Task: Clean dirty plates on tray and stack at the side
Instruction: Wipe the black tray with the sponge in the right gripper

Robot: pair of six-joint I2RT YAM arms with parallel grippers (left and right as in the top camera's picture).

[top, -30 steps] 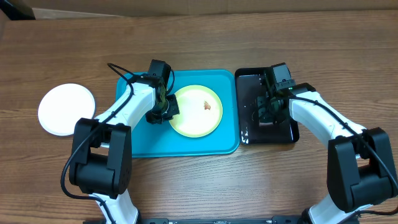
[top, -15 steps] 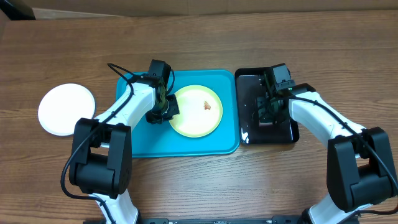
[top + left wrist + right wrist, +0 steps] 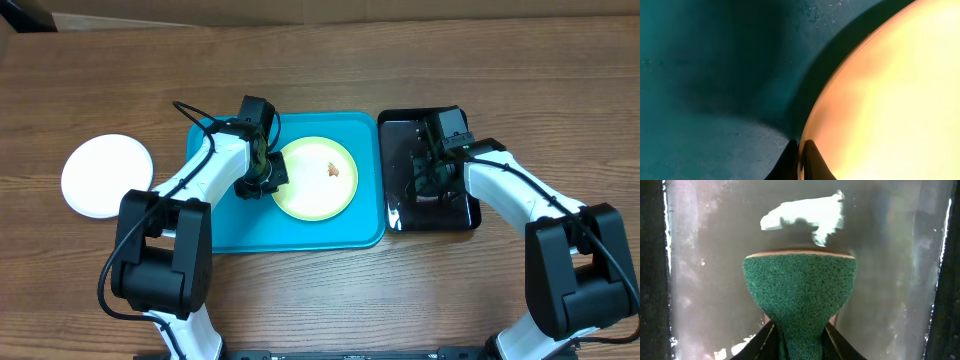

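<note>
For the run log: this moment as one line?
left end effector: shut on yellow-green plate rim | right end effector: shut on green sponge in black tray | smear: present | white plate: left of turquoise tray

The overhead view is bright, even and sharp, shadows soft; glare streaks the black tray (image 3: 392, 215) along its left wall; the left wrist view is dim, the yellow-green plate (image 3: 890, 100) blown-out and blurred, shadowing the turquoise tray (image 3: 700, 75); the sponge (image 3: 800, 290) is crisp.

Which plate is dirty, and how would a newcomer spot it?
Find the blue tray in the middle of the table. The yellow-green plate lies in it, its left rim pinched by the left fingers. Unlike the white plate on the bare wood, it carries a reddish-brown smear.
</note>
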